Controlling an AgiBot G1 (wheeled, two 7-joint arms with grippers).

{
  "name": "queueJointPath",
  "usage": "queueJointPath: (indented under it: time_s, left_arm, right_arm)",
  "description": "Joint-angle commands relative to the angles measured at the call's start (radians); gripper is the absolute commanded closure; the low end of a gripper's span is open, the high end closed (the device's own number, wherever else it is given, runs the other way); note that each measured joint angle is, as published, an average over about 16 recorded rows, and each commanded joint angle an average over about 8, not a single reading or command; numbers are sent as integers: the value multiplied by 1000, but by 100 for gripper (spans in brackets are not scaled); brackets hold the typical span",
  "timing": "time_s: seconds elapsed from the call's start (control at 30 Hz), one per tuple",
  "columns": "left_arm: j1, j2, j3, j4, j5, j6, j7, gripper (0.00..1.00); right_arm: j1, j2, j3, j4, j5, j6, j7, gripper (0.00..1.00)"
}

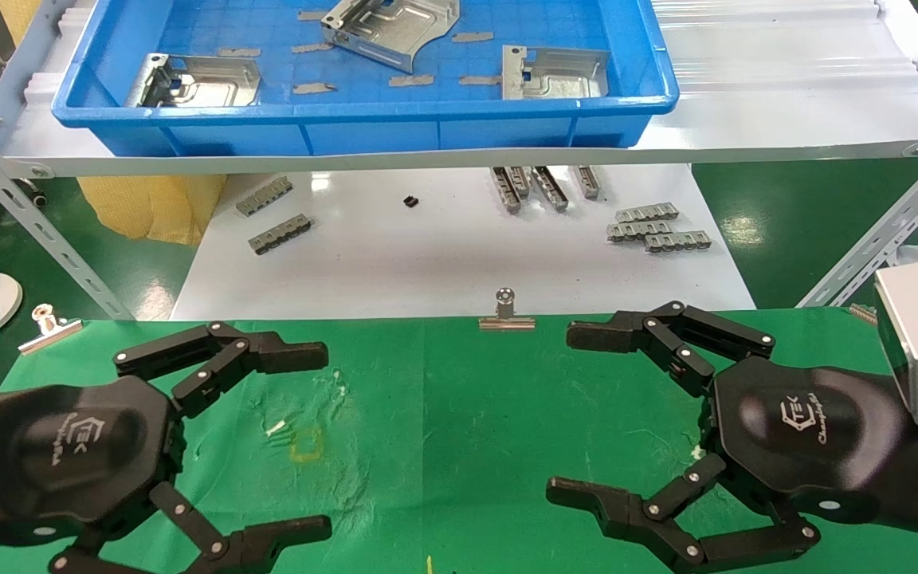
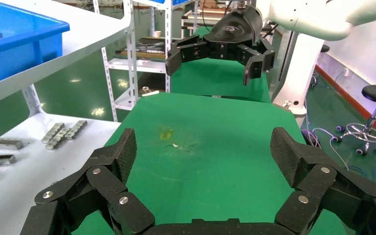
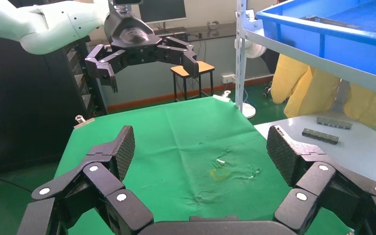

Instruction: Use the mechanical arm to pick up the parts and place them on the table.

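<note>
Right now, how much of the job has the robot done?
Nothing yet, it seems. All three parts still lie in the blue tray; no part shows on the green table. The left tool and right tool hover open and empty over it. Every pick remains.

Left claw (image 1: 300,438) and right claw (image 1: 578,414) both spread wide, empty, level, tips facing each other.
</note>
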Motion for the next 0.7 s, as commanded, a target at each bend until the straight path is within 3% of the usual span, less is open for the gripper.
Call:
queueJointPath:
  time_s: [0.03, 0.13, 0.17, 0.7]
  left_arm:
    - [0, 0, 0, 0, 0, 0, 0, 0]
    - [0, 0, 0, 0, 0, 0, 0, 0]
    - [0, 0, 0, 0, 0, 0, 0, 0]
    - [0, 0, 0, 0, 0, 0, 0, 0]
  right_arm:
    - [0, 0, 0, 0, 0, 0, 0, 80]
    - [0, 0, 0, 0, 0, 0, 0, 88]
    - [0, 0, 0, 0, 0, 0, 0, 100]
    - [0, 0, 0, 0, 0, 0, 0, 100]
